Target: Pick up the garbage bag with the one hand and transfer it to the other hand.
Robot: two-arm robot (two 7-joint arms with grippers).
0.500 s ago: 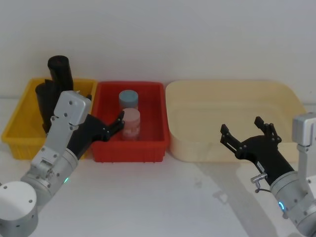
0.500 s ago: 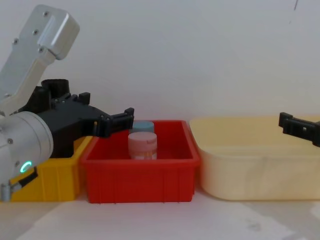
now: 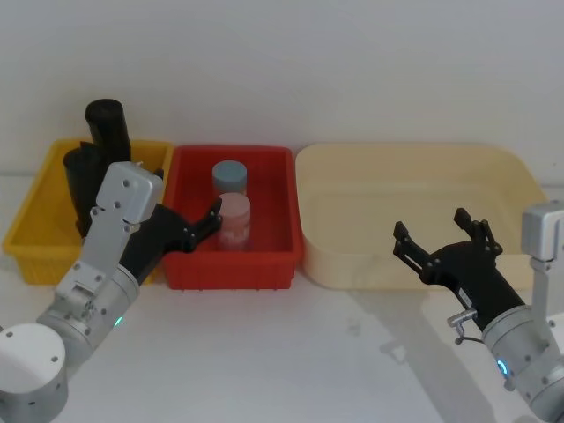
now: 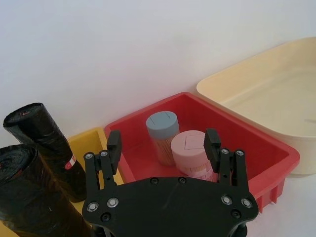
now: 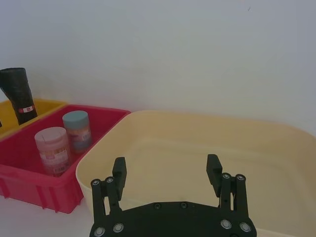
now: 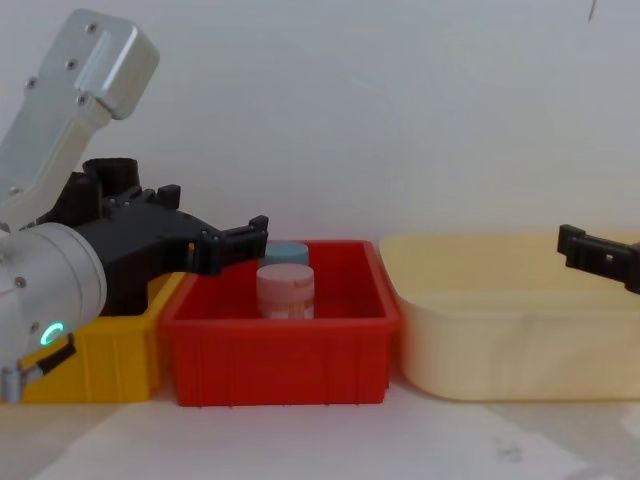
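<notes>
Your left gripper (image 4: 163, 143) hangs released, the garbage bag (image 4: 29, 197) just outside its jaws; your right gripper (image 5: 167, 170) is released too.

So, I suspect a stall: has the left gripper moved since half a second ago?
No. The left gripper sits at the same spot above the red bin's left rim, jaws open.

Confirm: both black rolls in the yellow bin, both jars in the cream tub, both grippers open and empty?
Not quite. The head view shows the blue-lidded jar and the pink jar in the red bin, not the cream tub. The rest stands: the garbage bag and the tagged roll are in the yellow bin, and the left gripper and right gripper are open and empty.
</notes>
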